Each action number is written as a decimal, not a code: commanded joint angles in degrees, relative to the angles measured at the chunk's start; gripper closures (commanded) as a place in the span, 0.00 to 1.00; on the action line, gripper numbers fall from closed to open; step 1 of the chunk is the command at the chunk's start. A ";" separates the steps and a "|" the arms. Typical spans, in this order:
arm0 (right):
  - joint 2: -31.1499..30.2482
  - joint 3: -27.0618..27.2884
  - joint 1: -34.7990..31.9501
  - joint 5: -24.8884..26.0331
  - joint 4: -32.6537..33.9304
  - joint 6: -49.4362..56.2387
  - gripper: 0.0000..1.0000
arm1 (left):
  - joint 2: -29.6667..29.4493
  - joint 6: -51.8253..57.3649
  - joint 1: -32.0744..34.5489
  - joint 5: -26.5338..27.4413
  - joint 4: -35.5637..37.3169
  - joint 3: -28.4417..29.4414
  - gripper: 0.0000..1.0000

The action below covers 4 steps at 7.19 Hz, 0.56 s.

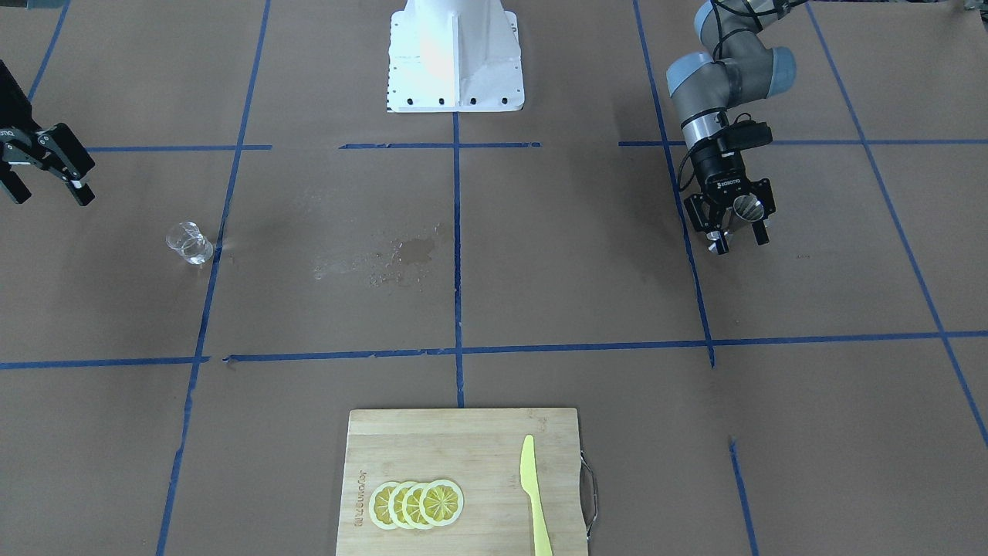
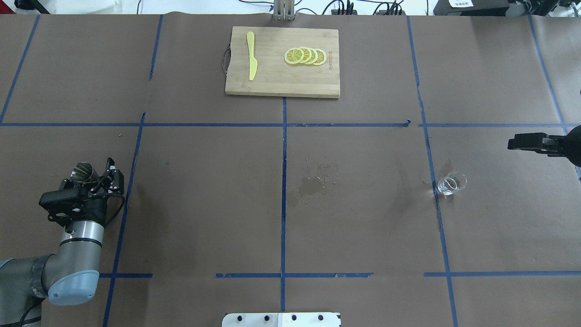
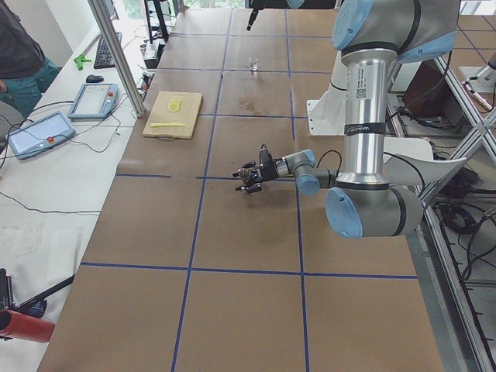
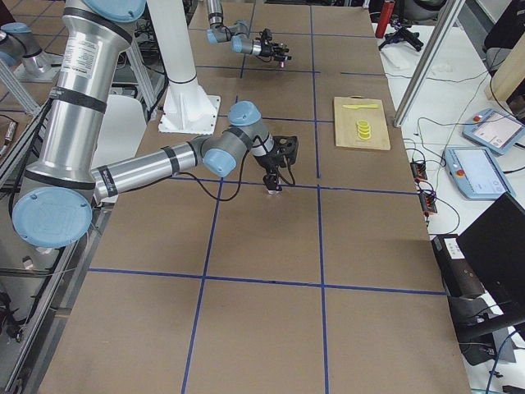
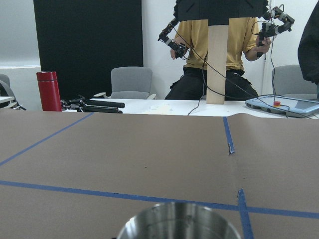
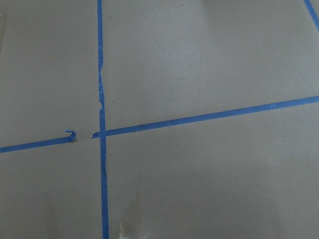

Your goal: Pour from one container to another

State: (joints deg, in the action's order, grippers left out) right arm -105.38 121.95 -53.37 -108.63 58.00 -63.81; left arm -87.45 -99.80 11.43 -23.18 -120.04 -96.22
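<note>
Front-facing view: the glass beaker is seen upright on the table, well to the robot's right of the wet stain. The right gripper is spread wide and empty, further out from the stain than the beaker. The left gripper is part open around the steel jigger, far to the stain's other side.

Overhead view: the same layout is confirmed, and the jigger's mouth is shown facing up.

Left wrist view: only the jigger's rim is shown, at the bottom edge.

Right wrist view: only paper and tape are shown.

Handling, as judged: the beaker is expected to be light, rigid, slick and breakable. It should be pinched gently across its mid wall, clear of the pouring lip. Whether it holds liquid cannot be told.
</note>
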 commanded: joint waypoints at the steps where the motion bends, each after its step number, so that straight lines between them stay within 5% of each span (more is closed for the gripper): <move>1: 0.00 -0.14 0.10 0.00 0.01 0.00 0.00 | -0.26 -0.31 0.00 1.12 0.06 0.77 0.26; 4: 0.00 -0.14 0.02 0.00 0.01 0.00 0.00 | -0.61 -0.31 -0.09 1.48 0.07 2.53 0.26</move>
State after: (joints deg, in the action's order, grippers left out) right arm -105.38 121.82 -53.34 -108.63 58.01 -63.81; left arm -87.97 -100.10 11.41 -21.80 -119.97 -94.40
